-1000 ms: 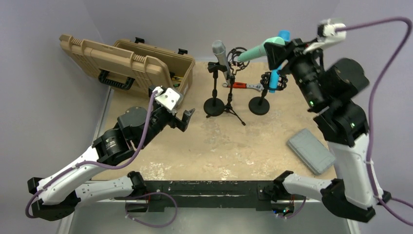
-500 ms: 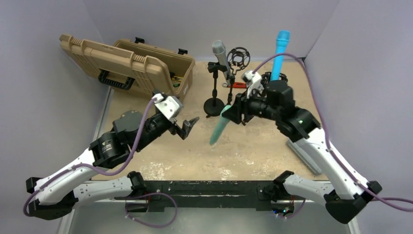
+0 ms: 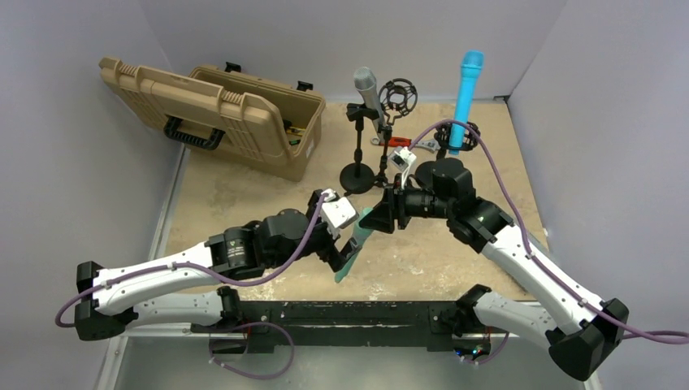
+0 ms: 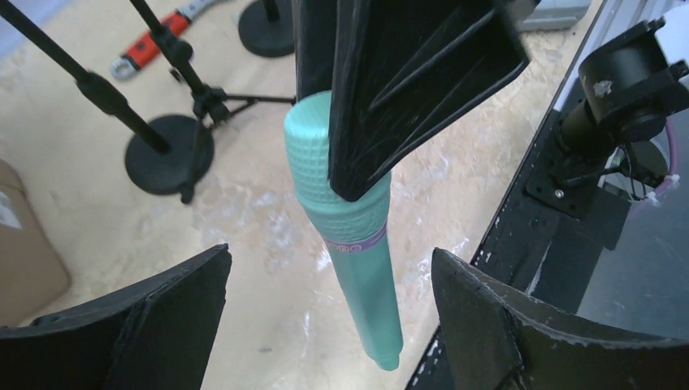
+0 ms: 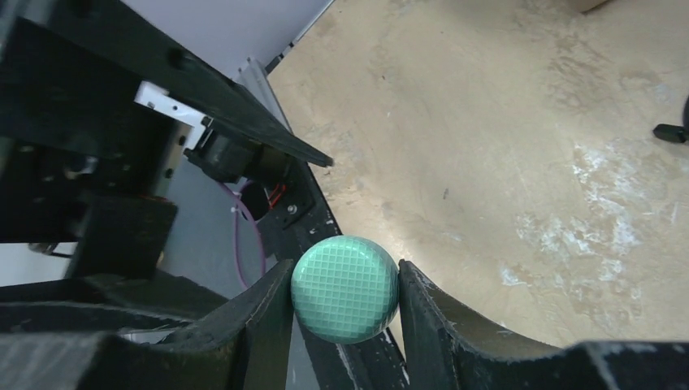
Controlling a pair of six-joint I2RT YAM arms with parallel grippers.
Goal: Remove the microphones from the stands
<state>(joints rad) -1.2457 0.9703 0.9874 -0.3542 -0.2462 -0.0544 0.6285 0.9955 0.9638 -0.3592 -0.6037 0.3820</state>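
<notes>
**Transfer of the teal microphone above the tabletop.** In the top view the microphone hangs at lower centre of the frame. Its head tilts up toward the right and its tail points toward the bottom edge. It touches no stand and is clear of the tabletop.

The right tool is clamped on the mesh head. The right wrist view shows the round head wedged between both fingers at bottom centre.

The left tool is spread apart, with one finger in each lower corner of the left wrist view. The microphone's handle passes between the fingers and touches neither.

At upper centre of the top view the ring-holder stand is vacant. The grey microphone just left of it and the blue microphone at upper right each sit in a stand of their own.

**Step in hand, as judged.** The lift off the stand appears complete, and the microphone is held out to the left tool for a handover.

**Next move, as judged.** The left tool should close squarely on the handle, below the purple band. It should be firm before the right tool lets go, since too early a release would drop the microphone onto the tabletop. The handle looks smooth, so a grip near its middle seems safer than one at the tail.
</notes>
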